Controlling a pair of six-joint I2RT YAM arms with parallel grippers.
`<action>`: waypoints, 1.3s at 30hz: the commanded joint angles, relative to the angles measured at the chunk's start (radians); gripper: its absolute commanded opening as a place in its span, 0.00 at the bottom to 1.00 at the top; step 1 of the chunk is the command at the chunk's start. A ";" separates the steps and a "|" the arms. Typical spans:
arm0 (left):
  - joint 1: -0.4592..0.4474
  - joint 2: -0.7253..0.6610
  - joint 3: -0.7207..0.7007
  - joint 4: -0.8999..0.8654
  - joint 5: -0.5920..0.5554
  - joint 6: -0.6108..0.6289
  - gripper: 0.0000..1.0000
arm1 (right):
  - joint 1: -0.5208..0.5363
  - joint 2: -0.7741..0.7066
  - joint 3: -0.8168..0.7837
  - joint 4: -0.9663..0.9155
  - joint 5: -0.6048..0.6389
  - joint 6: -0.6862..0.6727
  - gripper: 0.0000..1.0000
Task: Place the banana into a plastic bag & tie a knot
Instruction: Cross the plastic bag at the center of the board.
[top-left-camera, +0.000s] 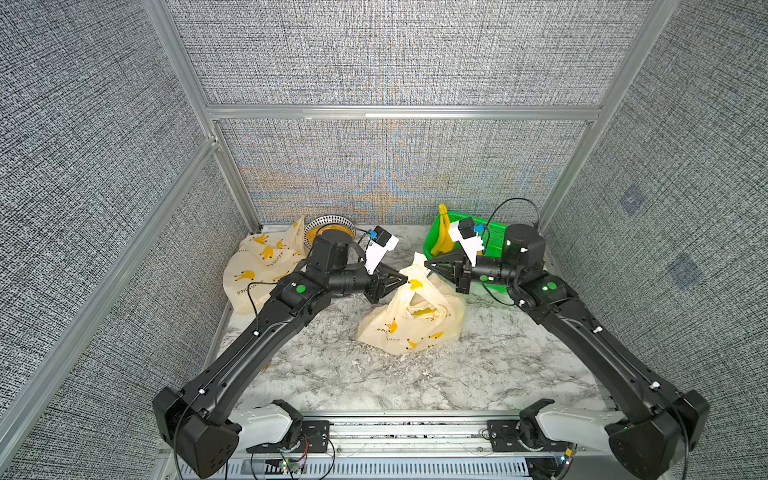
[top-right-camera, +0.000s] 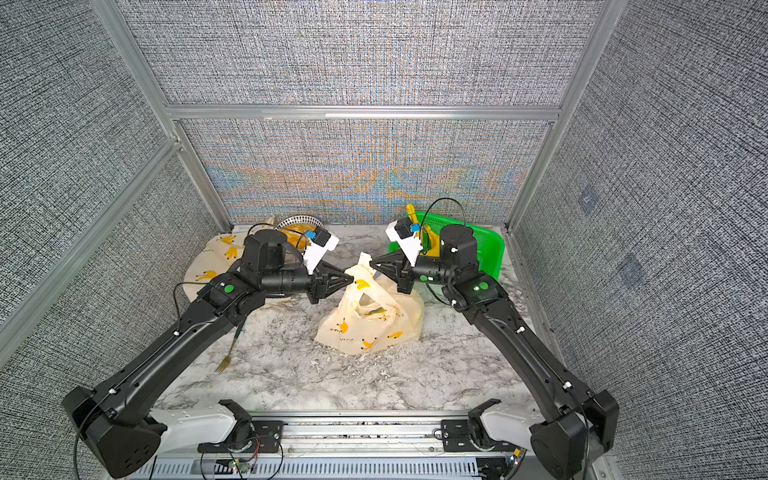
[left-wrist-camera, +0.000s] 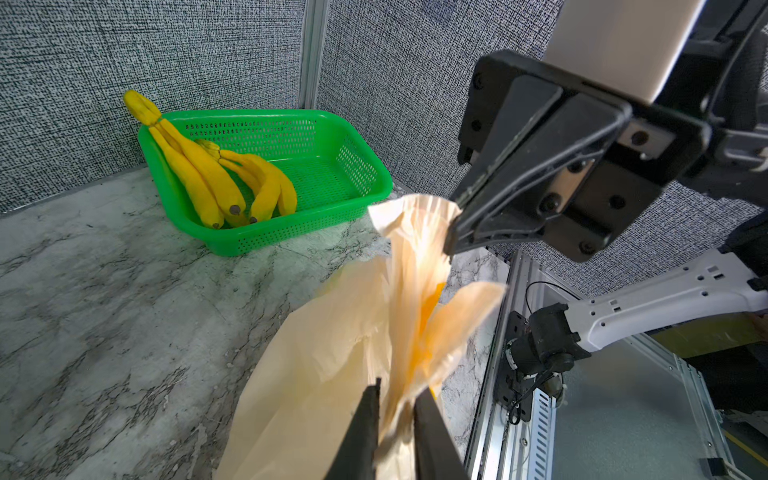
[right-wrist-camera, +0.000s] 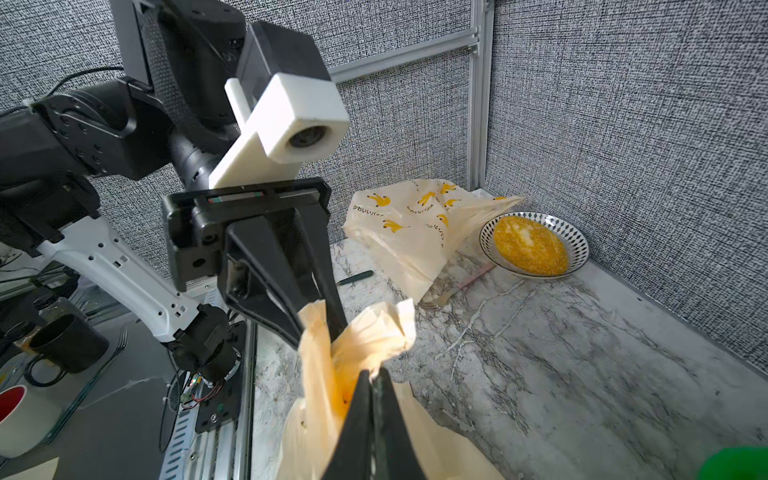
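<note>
We see the bag (top-left-camera: 411, 320) standing near the middle of the tabletop (top-left-camera: 457, 382), its two handles drawn upward and slightly apart. The left gripper (left-wrist-camera: 397, 390) is nearly closed, with only a narrow gap between its fingers, and one handle is bunched in that gap. The right gripper (right-wrist-camera: 372, 374) is clamped tight on the other handle; from the left wrist we see that handle's pleated end fanning out past its tip. In both top views the two grippers point at each other across the bag's top, close together but not touching. The banana (top-left-camera: 424, 311) is inside the bag and shows as a yellow patch through the open mouth between the handles.

At the back right a green basket (left-wrist-camera: 266, 241) holds more bananas (left-wrist-camera: 216, 178), one stem leaning over its rim. At the back left a second bag (top-left-camera: 257, 266) lies crumpled beside a bowl (right-wrist-camera: 582, 249) of yellow food. A fork (top-right-camera: 228, 353) lies partly under the left arm.
</note>
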 joint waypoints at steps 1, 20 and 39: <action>0.000 0.006 0.007 0.037 0.009 -0.006 0.05 | -0.005 -0.027 -0.044 0.061 0.034 0.029 0.00; 0.002 -0.013 -0.024 0.000 -0.081 0.003 0.00 | -0.055 -0.175 -0.237 0.097 0.011 0.067 0.18; 0.005 -0.032 -0.070 0.026 -0.071 0.016 0.00 | -0.031 0.221 0.268 -0.211 -0.147 -0.048 0.83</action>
